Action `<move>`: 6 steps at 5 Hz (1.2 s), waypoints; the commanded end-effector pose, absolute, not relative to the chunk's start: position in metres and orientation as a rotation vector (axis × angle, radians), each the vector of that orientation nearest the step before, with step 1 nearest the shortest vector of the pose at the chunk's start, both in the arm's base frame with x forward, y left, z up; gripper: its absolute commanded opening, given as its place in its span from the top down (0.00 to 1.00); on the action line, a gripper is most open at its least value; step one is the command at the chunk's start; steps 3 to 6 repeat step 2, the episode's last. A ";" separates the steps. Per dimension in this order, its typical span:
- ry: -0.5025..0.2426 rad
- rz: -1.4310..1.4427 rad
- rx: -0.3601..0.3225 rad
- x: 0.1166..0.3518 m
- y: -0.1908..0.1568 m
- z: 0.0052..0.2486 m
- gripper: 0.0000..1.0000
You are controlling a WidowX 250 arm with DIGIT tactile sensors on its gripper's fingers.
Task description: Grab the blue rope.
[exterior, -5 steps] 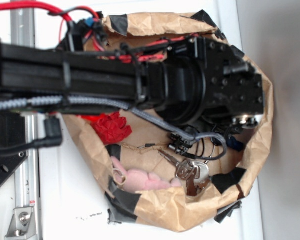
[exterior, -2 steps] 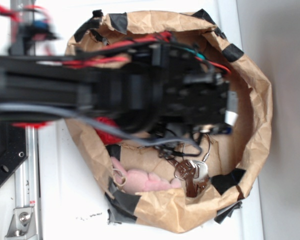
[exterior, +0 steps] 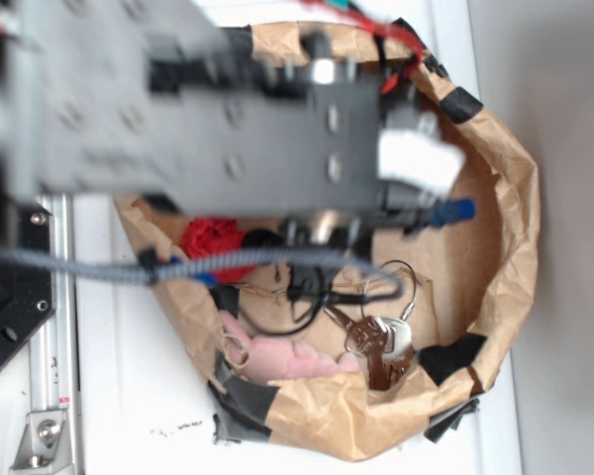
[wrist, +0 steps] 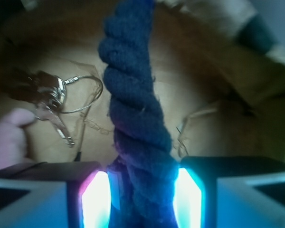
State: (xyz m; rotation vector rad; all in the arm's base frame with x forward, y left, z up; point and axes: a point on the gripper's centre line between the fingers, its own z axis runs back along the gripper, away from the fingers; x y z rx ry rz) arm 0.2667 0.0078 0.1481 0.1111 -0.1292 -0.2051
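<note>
Squeezed tight between the end effector (wrist: 143, 190) fingers is the blue rope (wrist: 135, 109), hanging over the paper bag (exterior: 510, 247) with keys (wrist: 50, 97) below.

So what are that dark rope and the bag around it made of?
The blue rope looks like soft twisted fibre, perhaps cotton: matte, fuzzy strands, held in the gripper. The bag looks like brown paper, creased and matte, patched with black tape.
</note>
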 end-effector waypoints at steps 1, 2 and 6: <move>-0.234 -0.169 0.099 0.274 -0.007 0.163 1.00; -0.145 -0.167 0.089 0.277 -0.009 0.164 1.00; -0.145 -0.167 0.089 0.277 -0.009 0.164 1.00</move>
